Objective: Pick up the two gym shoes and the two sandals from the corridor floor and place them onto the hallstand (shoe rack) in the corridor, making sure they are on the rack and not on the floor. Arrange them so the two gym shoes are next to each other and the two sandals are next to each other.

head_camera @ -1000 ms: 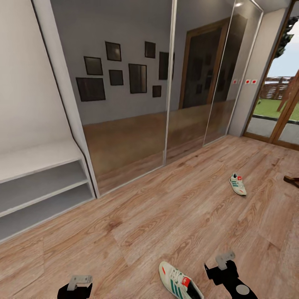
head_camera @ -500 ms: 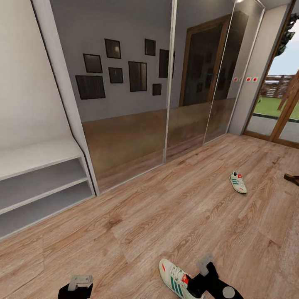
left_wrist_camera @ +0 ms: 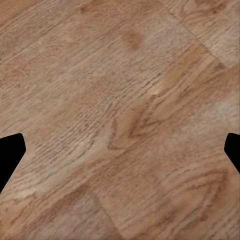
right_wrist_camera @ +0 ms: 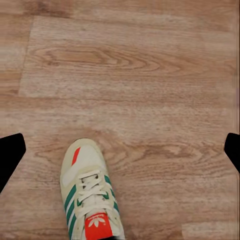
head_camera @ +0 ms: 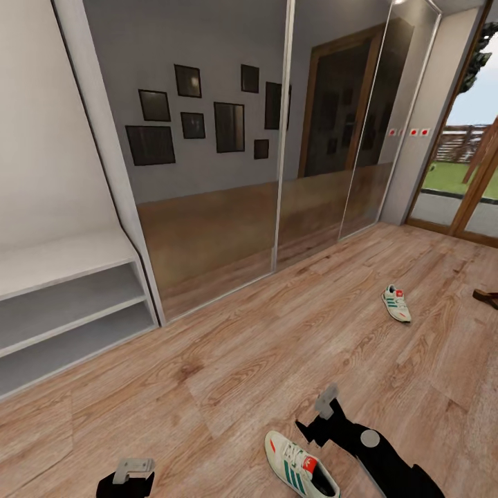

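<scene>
Head view, shoes: near gym shoe (head_camera: 299,465) lies on the corridor floor (head_camera: 263,360); far gym shoe (head_camera: 396,303) right; a sandal (head_camera: 486,298) at the right edge.
Head view, rack: hallstand (head_camera: 66,304) far left.
Head view, arms: right gripper (head_camera: 315,418) above the near shoe's right; left gripper (head_camera: 131,470) low, near.
Left wrist: fingertips (left_wrist_camera: 10,155) spread wide over bare planks, holding nothing.
Right wrist: fingertips (right_wrist_camera: 11,152) wide apart, empty, the sneaker (right_wrist_camera: 90,192) between them.
</scene>
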Available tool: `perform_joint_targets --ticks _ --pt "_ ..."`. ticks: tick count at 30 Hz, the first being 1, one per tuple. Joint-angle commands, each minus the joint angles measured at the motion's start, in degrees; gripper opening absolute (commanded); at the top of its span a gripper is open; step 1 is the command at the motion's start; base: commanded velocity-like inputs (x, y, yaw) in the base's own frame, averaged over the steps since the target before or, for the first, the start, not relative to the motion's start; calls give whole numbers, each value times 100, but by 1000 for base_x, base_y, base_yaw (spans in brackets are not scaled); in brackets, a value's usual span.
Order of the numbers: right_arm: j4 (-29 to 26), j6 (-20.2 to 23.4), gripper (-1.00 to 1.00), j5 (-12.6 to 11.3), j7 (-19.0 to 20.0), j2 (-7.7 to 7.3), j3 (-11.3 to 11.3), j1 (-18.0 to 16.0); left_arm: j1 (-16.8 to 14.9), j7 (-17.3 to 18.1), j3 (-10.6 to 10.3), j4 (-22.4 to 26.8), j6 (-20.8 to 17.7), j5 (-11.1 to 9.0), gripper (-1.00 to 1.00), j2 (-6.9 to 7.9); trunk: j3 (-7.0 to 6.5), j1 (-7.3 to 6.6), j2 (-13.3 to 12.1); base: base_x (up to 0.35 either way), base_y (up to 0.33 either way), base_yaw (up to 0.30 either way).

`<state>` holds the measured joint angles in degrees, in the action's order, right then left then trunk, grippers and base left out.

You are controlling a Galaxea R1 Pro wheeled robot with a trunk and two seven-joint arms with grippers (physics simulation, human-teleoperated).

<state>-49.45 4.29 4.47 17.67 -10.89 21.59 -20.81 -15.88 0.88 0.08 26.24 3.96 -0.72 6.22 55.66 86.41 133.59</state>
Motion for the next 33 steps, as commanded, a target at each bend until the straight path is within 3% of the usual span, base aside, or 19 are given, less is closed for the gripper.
perform_joint_targets --ticks 1,8,27,33 --pt "-10 27 100 46 19 -7 -25 -11 -3 9 1 -4 17 -7 100 3 5 -1 2 0 0 0" --pt "-10 36 100 45 52 -27 -445 -45 -3 17 1 -2 17 -7 100 7 95 109 203 0 0 0" --pt "41 37 100 45 61 -52 -480 -46 -3 15 1 4 17 -7 100 2 585 526 965 0 0 0" --pt "48 37 100 45 59 -49 -480 -46 -3 16 1 4 17 -7 100 2 773 541 973 0 0 0"
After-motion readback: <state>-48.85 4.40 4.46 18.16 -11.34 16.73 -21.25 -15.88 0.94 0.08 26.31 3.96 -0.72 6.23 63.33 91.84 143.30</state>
